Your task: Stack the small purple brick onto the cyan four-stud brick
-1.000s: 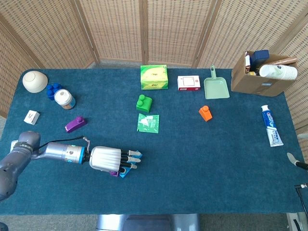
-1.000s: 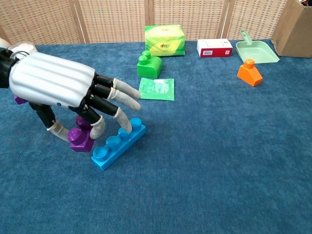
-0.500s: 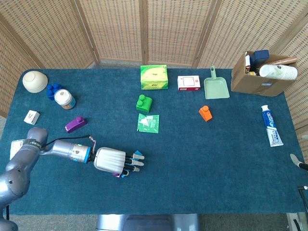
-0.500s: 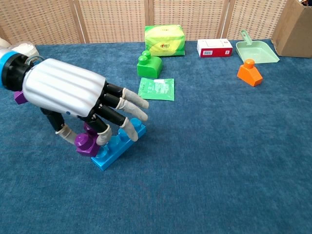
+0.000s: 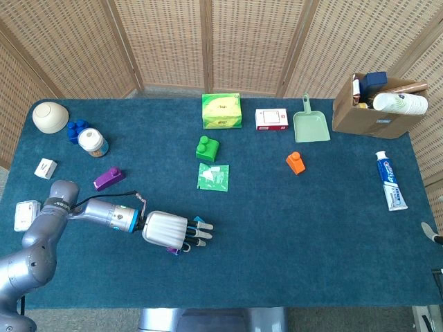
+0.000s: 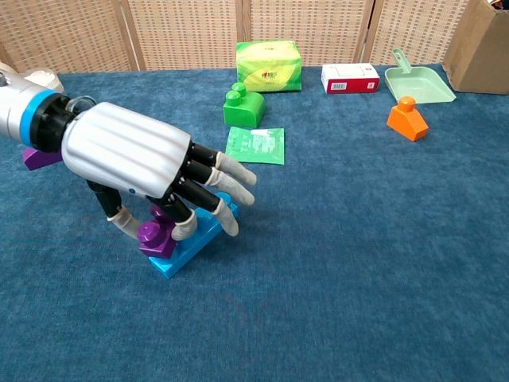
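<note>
The cyan four-stud brick (image 6: 205, 231) lies slantwise on the blue cloth at the front left, mostly hidden under my left hand (image 6: 139, 163). The hand pinches the small purple brick (image 6: 155, 237) between thumb and fingers. The purple brick sits over the near end of the cyan brick, touching it. In the head view only the cyan brick's far tip (image 5: 203, 223) and a bit of the purple brick (image 5: 173, 250) show past the left hand (image 5: 166, 228). Of my right hand (image 5: 431, 234) only a sliver shows at the right edge.
A second purple brick (image 5: 109, 178) lies left of the hand. A green brick (image 5: 207, 147) and a green packet (image 5: 213, 176) lie behind it, an orange brick (image 5: 295, 162) to the right. A dustpan (image 5: 311, 124), boxes and a toothpaste tube (image 5: 391, 180) stand farther off.
My left hand has moved right and lower with the purple brick, bringing it from beside the cyan brick onto that brick's near end.
</note>
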`<action>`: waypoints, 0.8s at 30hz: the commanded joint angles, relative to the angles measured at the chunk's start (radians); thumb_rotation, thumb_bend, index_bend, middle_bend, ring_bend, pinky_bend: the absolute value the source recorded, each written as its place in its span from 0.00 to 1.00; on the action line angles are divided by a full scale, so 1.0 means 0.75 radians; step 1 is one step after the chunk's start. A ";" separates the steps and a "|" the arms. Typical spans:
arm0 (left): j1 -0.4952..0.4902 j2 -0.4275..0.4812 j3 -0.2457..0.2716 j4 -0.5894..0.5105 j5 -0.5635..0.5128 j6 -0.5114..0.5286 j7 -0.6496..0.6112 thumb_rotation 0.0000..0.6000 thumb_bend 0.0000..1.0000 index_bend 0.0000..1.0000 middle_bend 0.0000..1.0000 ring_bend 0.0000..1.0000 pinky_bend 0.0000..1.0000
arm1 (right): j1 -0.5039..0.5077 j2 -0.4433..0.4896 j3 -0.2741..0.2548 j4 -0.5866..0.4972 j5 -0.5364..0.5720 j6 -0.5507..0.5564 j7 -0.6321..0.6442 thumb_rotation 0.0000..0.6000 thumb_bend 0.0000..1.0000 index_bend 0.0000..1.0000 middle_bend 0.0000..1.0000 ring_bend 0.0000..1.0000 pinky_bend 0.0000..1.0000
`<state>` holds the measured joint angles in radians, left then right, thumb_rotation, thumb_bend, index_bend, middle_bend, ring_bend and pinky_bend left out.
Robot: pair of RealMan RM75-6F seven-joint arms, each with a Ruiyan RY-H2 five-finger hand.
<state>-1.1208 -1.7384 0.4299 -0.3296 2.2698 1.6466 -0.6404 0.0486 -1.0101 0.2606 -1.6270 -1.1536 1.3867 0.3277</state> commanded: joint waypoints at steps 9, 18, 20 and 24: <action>-0.009 -0.021 0.033 0.036 -0.030 0.012 -0.002 1.00 0.40 0.65 0.21 0.04 0.00 | -0.009 0.002 0.004 0.004 -0.004 0.006 0.014 1.00 0.18 0.35 0.19 0.00 0.13; -0.019 -0.038 0.056 0.053 -0.042 0.004 0.014 1.00 0.40 0.63 0.20 0.04 0.00 | -0.016 0.001 0.006 0.008 -0.002 0.006 0.023 1.00 0.18 0.35 0.19 0.00 0.13; -0.022 -0.041 0.059 0.056 -0.046 0.006 0.015 1.00 0.40 0.63 0.20 0.04 0.00 | -0.018 0.001 0.006 0.010 0.000 0.007 0.025 1.00 0.18 0.35 0.19 0.00 0.13; -0.029 -0.050 0.062 0.062 -0.053 0.010 0.024 1.00 0.39 0.63 0.20 0.04 0.00 | -0.020 0.001 0.008 0.012 0.001 0.007 0.028 1.00 0.18 0.35 0.19 0.00 0.13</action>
<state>-1.1420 -1.7755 0.4764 -0.2834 2.2307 1.6538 -0.6230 0.0335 -1.0090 0.2665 -1.6183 -1.1531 1.3918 0.3492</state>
